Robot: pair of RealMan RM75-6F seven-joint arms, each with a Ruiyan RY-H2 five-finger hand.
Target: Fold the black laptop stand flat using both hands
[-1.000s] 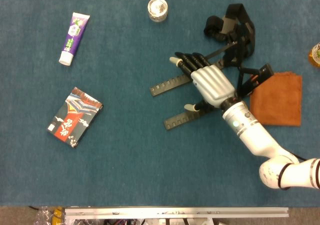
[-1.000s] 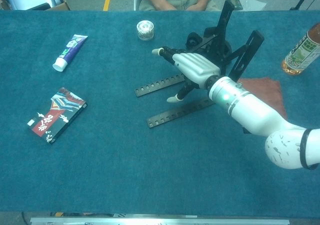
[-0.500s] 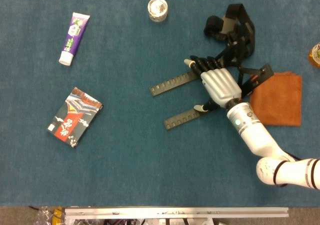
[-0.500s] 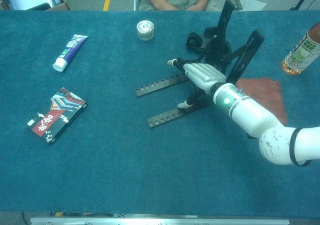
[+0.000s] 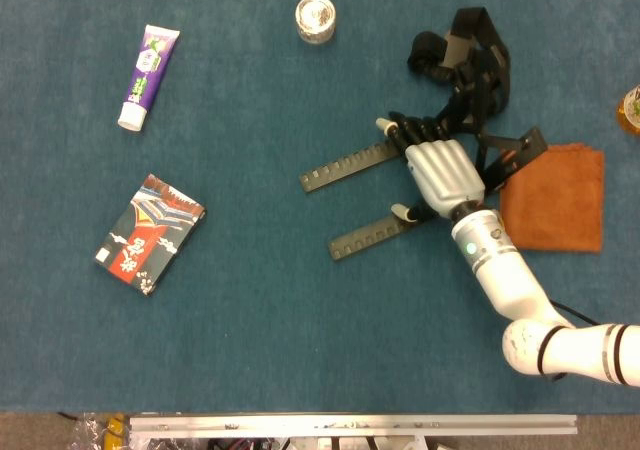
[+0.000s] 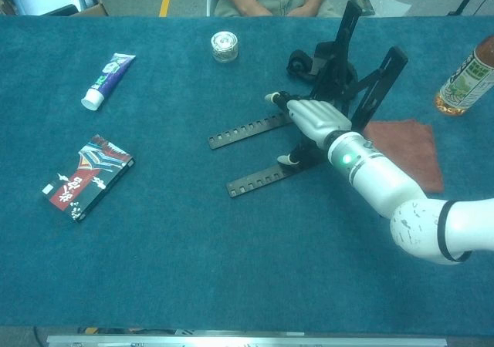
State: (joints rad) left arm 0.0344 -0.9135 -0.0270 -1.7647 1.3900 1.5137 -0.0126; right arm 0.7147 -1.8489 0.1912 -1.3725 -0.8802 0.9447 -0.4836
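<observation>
At far left on teal table: patterned box, and toothpaste tube above it. Further right, near back edge: small round jar. Right of centre: black laptop stand, not folded, two notched base bars pointing left, support arms raised up. Over base bars: right hand, palm down, fingers stretched and a little apart, thumb near lower bar; touching or not, cannot tell. Just right of stand: orange cloth. At right edge: drink bottle. Left hand not visible.
</observation>
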